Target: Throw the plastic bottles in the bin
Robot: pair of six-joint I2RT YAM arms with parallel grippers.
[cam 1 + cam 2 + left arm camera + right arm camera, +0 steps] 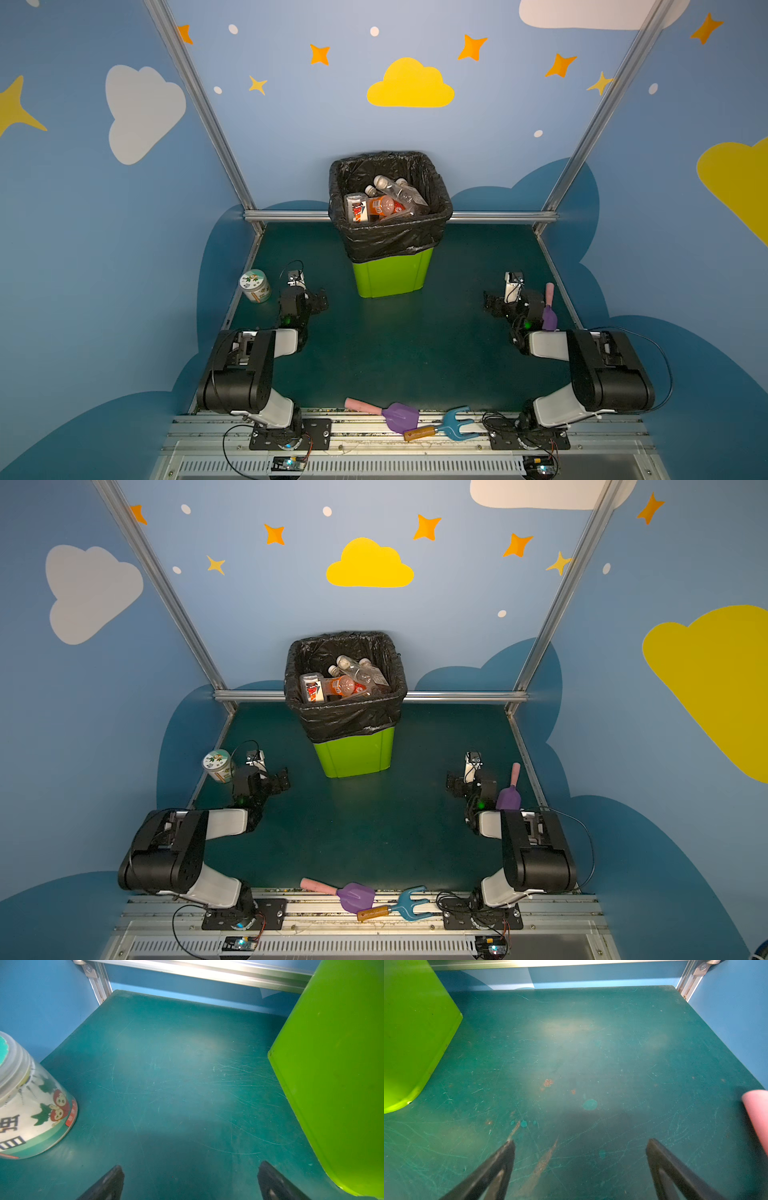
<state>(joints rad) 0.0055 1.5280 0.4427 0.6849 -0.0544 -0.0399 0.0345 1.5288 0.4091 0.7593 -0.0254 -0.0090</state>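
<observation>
Plainly, in both top views the lime-green bin (pixel 390 276) stands at the back middle of the dark table (pixel 415 353). The plastic bottles (pixel 384 201) lie heaped inside its black bag (pixel 390 241); one has an orange label, too small to read. The left gripper (pixel 318 300) and right gripper (pixel 492 303) rest low on either side, apart from the bin. A squat jar (pixel 254 285) stands beside the left arm and a purple shovel (pixel 549 316) beside the right. A second shovel (pixel 401 415) and a blue toy fork (pixel 456 422) lie at the front edge.

In the left wrist view the claw is spread wide over bare table, between jar and bin wall. The jar's label shows leaves, red cartoon figures and cut-off Chinese characters.

In the right wrist view the jaws gape wide, empty, with a pink handle (pixel 758 1113) nearby.
</observation>
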